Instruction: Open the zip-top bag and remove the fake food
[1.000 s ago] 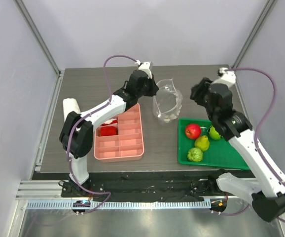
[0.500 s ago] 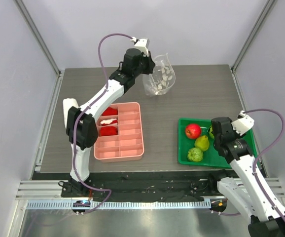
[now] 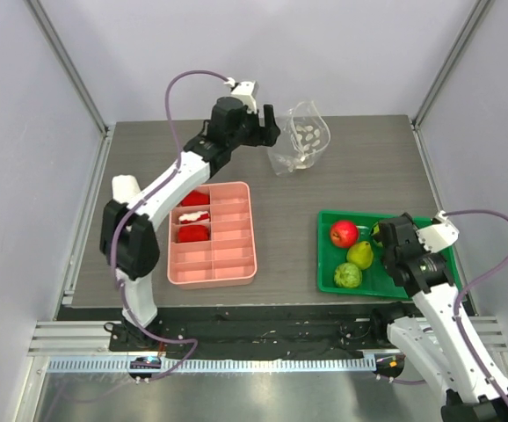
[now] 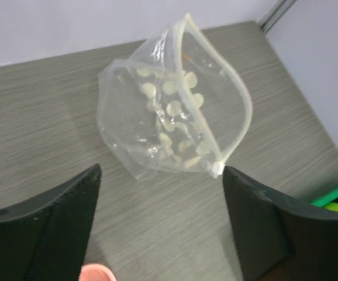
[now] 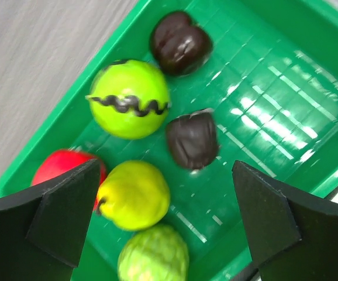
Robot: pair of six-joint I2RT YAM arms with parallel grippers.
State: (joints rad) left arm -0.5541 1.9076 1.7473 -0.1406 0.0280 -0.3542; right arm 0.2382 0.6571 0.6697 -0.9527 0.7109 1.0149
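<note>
On the grey table (image 3: 148, 158) the zip-top bag (image 3: 300, 145) sits open with pale, flat pieces inside at twelve o'clock, clear of the spread left gripper (image 3: 272, 125). The fake food (image 3: 359, 254) lies in the green tray (image 3: 403, 286) at four o'clock, under the spread right gripper (image 5: 168, 225); the work seems unfinished.

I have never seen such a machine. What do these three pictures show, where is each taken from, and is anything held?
Two robot arms stand at a table. One picture looks down from above; the other two come from wrist cameras. The left gripper is open near the zip-top bag, which lies open, pale, flat pieces inside. The right gripper hangs open above the green tray with the apple, pear, bumpy green fruit and other pieces. A pink tray holds red pieces. Nothing is held.
</note>
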